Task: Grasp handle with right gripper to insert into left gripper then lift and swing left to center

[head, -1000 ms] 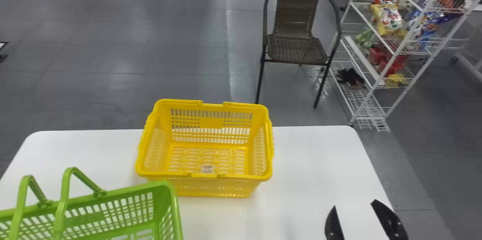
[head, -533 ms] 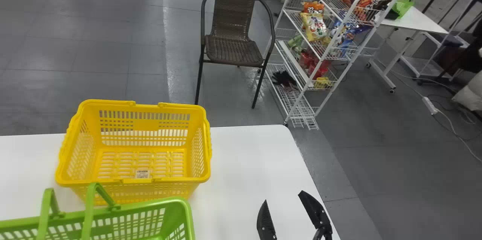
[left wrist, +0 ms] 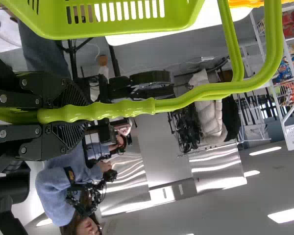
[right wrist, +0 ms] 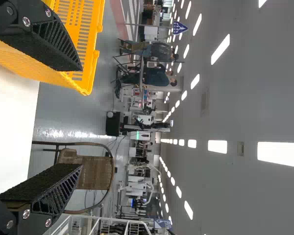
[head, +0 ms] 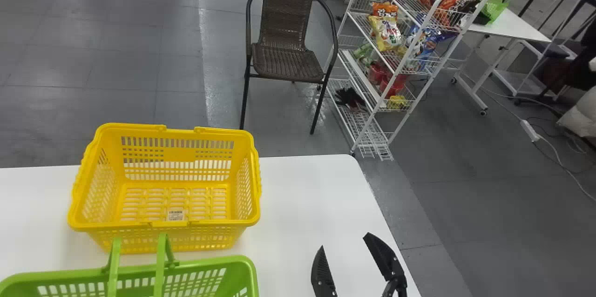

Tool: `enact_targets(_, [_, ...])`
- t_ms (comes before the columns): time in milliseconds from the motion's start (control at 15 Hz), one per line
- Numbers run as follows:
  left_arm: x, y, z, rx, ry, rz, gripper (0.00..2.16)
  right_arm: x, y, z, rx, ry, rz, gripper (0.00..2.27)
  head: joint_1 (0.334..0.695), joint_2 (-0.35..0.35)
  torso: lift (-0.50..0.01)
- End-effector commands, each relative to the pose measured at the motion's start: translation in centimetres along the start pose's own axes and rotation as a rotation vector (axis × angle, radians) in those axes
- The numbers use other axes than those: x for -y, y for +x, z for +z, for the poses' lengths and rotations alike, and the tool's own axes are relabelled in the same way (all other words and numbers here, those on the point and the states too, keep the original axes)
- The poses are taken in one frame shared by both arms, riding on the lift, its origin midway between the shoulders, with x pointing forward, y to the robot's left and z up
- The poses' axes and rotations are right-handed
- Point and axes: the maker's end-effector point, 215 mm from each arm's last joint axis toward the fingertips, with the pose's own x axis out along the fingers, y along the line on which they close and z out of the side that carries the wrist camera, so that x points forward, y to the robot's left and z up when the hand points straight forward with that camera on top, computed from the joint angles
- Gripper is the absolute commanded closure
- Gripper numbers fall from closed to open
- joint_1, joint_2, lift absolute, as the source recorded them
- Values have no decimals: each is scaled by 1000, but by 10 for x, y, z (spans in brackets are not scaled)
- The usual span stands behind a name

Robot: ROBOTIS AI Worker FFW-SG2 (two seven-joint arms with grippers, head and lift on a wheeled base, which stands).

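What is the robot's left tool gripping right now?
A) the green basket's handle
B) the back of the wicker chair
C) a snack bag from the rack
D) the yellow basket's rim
A: in the left wrist view, the left tool is closed around the grip of the handle, which belongs to the green basket.

Yellow basket [head: 209,239], slatted, upright on white counter [head: 302,204]; pale label on its floor. Past the counter's far edge, brown woven armchair [head: 288,62] on grey tiles [head: 121,69]. Just right of it, white wire rack [head: 361,124]: snack bags [head: 386,31] higher up, dark bundle [head: 349,97] low. Farther right, smaller white table [head: 524,28], bright green container [head: 494,7] on top. White power strip [head: 529,130] on floor.
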Motion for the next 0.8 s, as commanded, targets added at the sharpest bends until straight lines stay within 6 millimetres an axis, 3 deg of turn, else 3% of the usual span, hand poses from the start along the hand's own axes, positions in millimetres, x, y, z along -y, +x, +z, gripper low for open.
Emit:
enact_targets(0, [3,2,-1,-3,-2,-12,2135,0,-1,0,-1,-1,2,127,695,-350,0])
enact_targets(733, [6,6,1,15,-28,-38,2135,-1,-1,-1,-4,0,3,127,695,-350,0])
